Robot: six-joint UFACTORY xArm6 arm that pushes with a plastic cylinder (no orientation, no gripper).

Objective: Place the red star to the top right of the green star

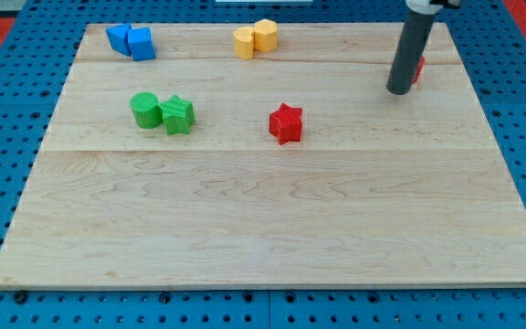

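The red star [286, 123] lies near the middle of the wooden board [272, 228]. The green star [178, 115] lies to its left, touching a green cylinder [145, 109] on its own left. My tip [397, 91] rests on the board at the upper right, well to the right of the red star and slightly above it. The rod hides most of a second red block [418, 68], whose shape I cannot make out.
Two blue blocks [131, 41] sit together at the top left. Two yellow blocks [255, 38] sit together at the top middle. The board lies on a blue pegboard [7, 100].
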